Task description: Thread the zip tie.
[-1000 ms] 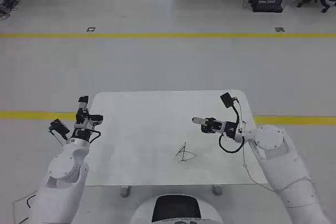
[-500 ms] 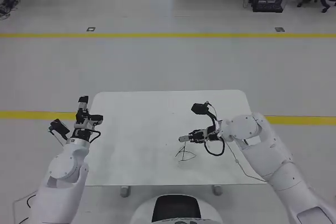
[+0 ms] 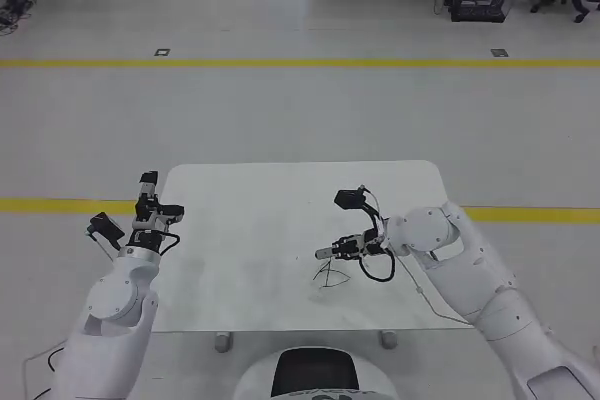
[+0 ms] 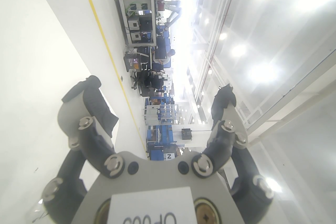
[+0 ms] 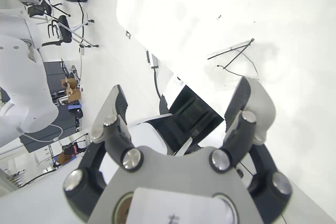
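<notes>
Moved: your right gripper [image 3: 325,253] has swung in from the right, still moving, now just beside the zip tie [image 5: 231,49].
Table [image 3: 240,200]: zip tie lies loose by the near edge, middle.
Right gripper: spread wide, empty.
Left gripper [image 4: 157,86]: left edge, spread, empty.
Progress: you hold nothing yet; all threading seems left.

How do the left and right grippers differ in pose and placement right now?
The right gripper hangs over the table beside the zip tie; the left gripper sits at the table's left edge, far from it. The right gripper faces the tabletop; the left gripper points toward the room and ceiling. Both are open and empty.
</notes>
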